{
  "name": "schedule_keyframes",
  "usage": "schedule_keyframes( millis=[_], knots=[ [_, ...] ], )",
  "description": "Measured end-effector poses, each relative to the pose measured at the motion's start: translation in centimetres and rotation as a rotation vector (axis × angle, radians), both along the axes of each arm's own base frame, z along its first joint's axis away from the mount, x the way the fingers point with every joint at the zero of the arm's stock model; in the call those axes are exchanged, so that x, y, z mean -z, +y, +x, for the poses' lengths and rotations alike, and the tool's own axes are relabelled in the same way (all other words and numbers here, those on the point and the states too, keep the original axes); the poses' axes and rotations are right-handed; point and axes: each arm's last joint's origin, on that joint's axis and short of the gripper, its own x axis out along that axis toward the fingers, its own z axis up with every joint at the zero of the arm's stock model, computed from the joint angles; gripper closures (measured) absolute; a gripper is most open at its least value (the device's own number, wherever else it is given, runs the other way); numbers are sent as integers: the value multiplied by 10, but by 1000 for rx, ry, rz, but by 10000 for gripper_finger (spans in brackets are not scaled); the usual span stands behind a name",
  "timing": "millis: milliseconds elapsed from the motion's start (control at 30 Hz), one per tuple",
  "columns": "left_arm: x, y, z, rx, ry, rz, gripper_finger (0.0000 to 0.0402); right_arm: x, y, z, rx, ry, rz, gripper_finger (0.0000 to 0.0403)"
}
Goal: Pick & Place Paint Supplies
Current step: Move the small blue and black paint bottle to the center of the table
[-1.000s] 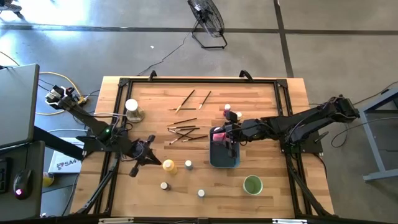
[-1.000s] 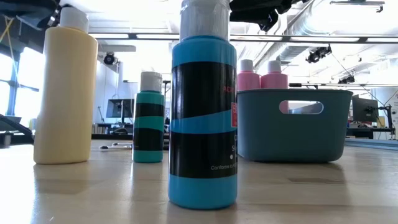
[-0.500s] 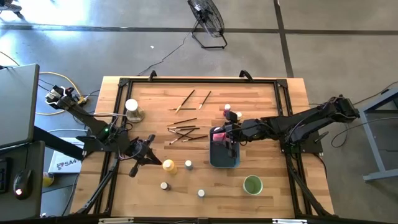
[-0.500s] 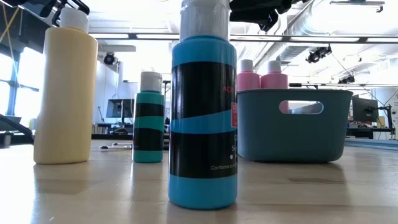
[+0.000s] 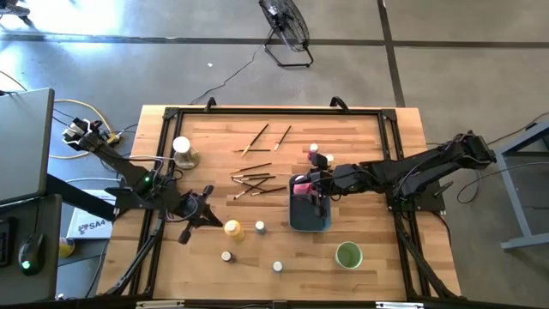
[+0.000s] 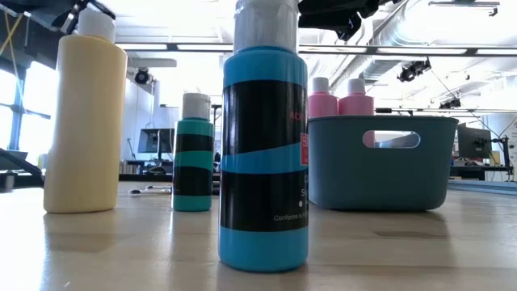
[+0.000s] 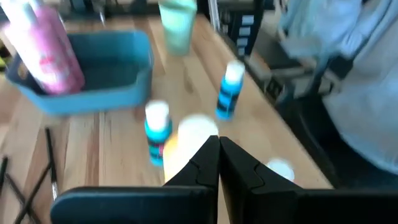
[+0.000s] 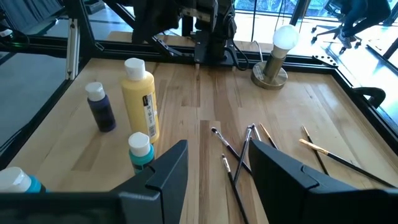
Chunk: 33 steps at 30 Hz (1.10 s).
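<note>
While the left gripper (image 5: 209, 215), fingers pressed together, is hovering just beside the upright yellow squeeze bottle (image 5: 232, 228), the paintbrushes (image 5: 255, 181) are lying flat mid-table, long axes running mostly left–right. Over the blue-grey tray (image 5: 310, 225), the right gripper (image 5: 317, 192) is standing with fingers apart, beside the pink squeeze bottle (image 5: 302, 186).

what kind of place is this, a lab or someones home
Most likely a robotics lab or workshop, not a home: concrete floor, a floor fan, exposed ceiling ducts, and a wooden table in a black frame with two robot arms.
</note>
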Motion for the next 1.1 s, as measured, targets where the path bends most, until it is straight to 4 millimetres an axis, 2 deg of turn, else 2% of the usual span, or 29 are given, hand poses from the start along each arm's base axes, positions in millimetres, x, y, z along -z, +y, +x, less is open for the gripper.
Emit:
schedule_keyframes(
  millis=[200, 567, 733, 833, 967, 1100],
  knots=[
    [-12, -1, 3, -35, -110, -61, 394, 0, 0, 0, 0, 0, 0, 240],
    [-12, -3, 10, -101, -125, -50, 394, 0, 0, 0, 0, -1, 0, 240],
    [-32, -7, 17, -104, -107, -28, 394, 0, 0, 0, 0, -2, 0, 240],
    [-42, -8, 22, -113, -53, 59, 394, 0, 0, 0, 2, -2, 0, 240],
    [-46, 4, 32, -190, 41, 131, 394, 1, -1, 0, 44, 5, 6, 240],
    [-45, 23, 45, -207, 76, 96, 394, 2, -3, -4, 103, 34, -20, 240]
  ],
)
